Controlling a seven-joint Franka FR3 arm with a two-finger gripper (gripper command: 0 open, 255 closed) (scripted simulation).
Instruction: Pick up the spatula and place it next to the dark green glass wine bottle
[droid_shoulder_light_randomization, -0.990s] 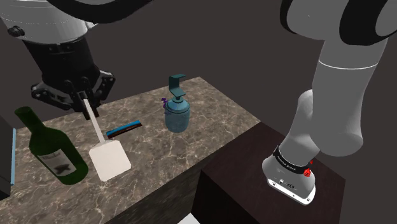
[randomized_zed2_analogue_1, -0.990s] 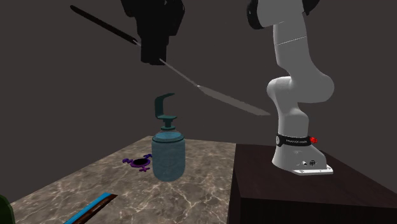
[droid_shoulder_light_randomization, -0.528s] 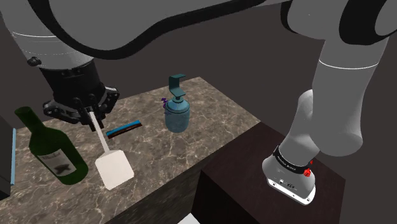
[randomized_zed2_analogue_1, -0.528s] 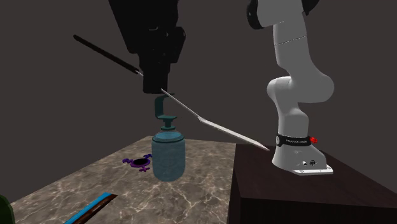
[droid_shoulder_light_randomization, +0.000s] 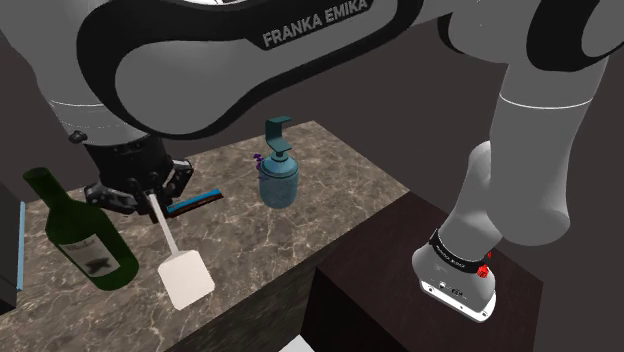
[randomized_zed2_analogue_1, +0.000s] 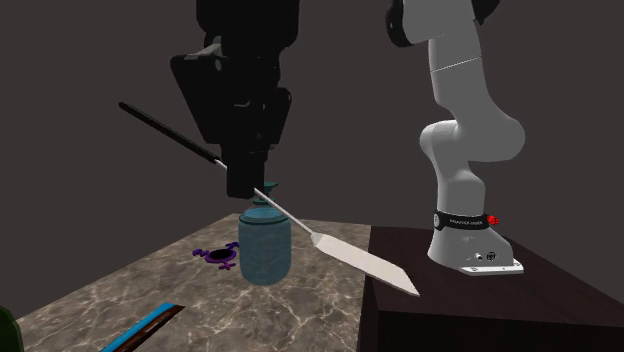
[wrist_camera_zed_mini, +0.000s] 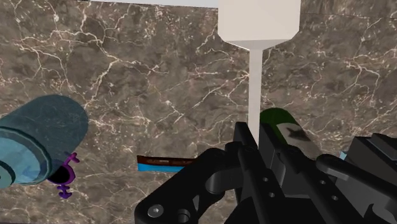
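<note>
left in the shoulder view, the jaws grip the white spatula (droid_shoulder_light_randomization: 172, 250) by its handle, blade slanting down beside the green wine bottle (droid_shoulder_light_randomization: 80, 235).

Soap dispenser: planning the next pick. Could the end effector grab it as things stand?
Probably not yet: the end effector is shut on the spatula, though the soap dispenser stands unobstructed nearby.
</note>
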